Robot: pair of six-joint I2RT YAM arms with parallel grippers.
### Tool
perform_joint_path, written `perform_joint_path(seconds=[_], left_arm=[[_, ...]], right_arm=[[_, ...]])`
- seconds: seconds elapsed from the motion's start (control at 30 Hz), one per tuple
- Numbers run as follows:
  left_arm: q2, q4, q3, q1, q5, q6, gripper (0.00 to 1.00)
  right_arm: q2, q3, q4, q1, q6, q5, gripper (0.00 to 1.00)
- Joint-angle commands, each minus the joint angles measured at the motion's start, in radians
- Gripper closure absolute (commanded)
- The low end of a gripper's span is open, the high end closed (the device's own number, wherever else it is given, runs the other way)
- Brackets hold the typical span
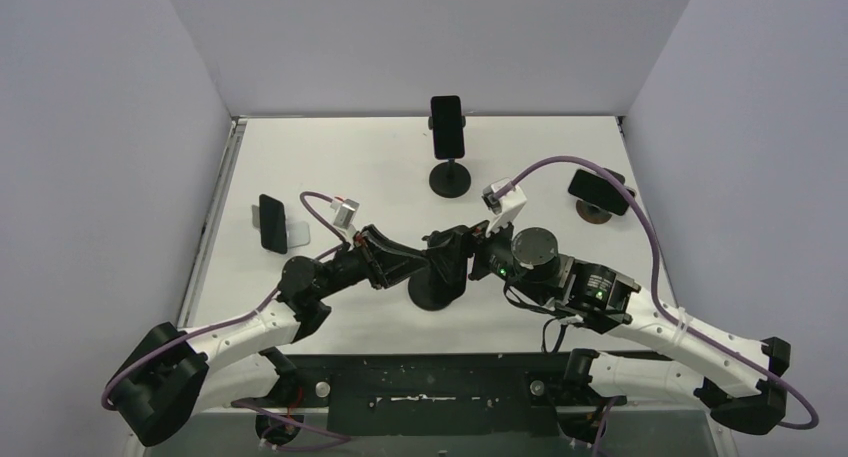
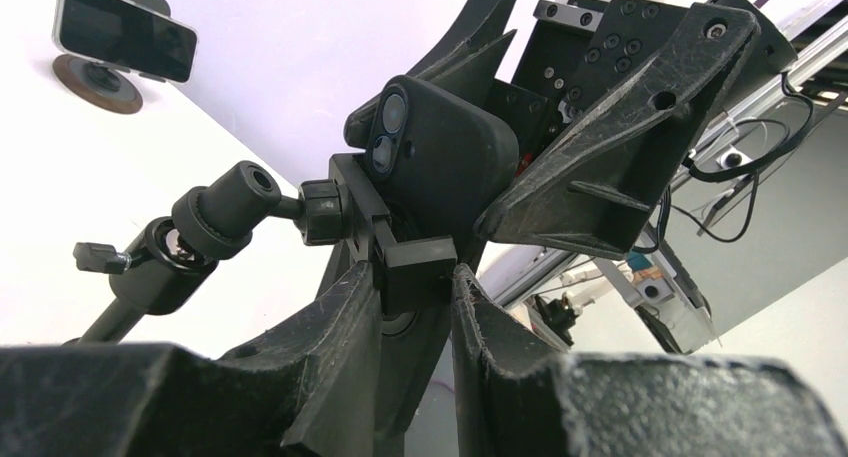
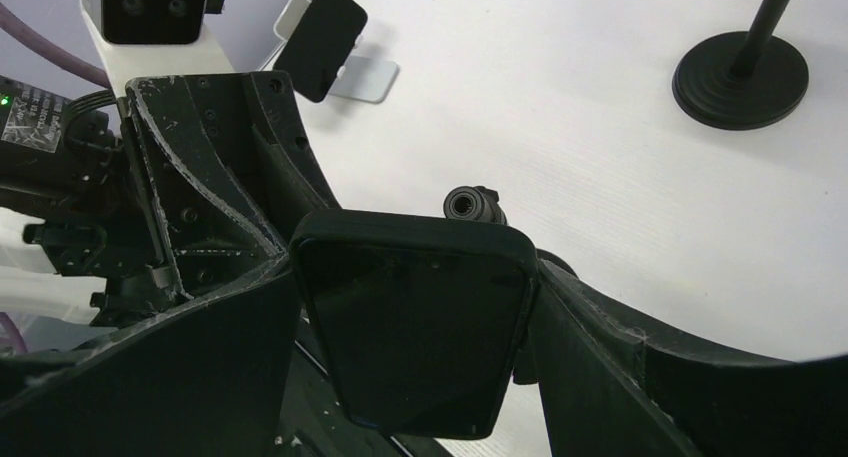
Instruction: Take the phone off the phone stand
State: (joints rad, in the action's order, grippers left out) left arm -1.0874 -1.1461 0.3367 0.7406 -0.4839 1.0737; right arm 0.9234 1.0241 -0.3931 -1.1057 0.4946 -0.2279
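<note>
The black phone (image 3: 415, 327) sits screen-up in the top clamp of a black phone stand (image 1: 436, 295) at the table's middle. My right gripper (image 3: 415, 277) is shut on the phone, one finger pressed against each long side. The left wrist view shows the phone's back and camera lenses (image 2: 440, 162). Below them the stand's clamp bracket (image 2: 420, 252) is pinched between the fingers of my left gripper (image 2: 415, 277). From above, the left gripper (image 1: 415, 262) and right gripper (image 1: 470, 255) meet from opposite sides over the stand.
Another phone on a tall black stand (image 1: 447, 125) is at the back centre. A phone leans on a white stand (image 1: 271, 223) at the left. A third phone rests on a low stand (image 1: 598, 192) at the right. Walls enclose three sides.
</note>
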Motion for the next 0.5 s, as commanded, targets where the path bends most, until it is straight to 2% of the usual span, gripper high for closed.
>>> perform_joint_path(seconds=[0.0, 0.47], left_arm=[[-0.022, -0.024, -0.005, -0.004, 0.045, 0.022, 1.00], [-0.025, 0.057, 0.016, 0.002, 0.032, -0.028, 1.00]], right_arm=[[-0.050, 0.013, 0.254, -0.018, 0.034, 0.150, 1.00], [-0.045, 0.022, 0.316, -0.018, 0.024, 0.220, 1.00]])
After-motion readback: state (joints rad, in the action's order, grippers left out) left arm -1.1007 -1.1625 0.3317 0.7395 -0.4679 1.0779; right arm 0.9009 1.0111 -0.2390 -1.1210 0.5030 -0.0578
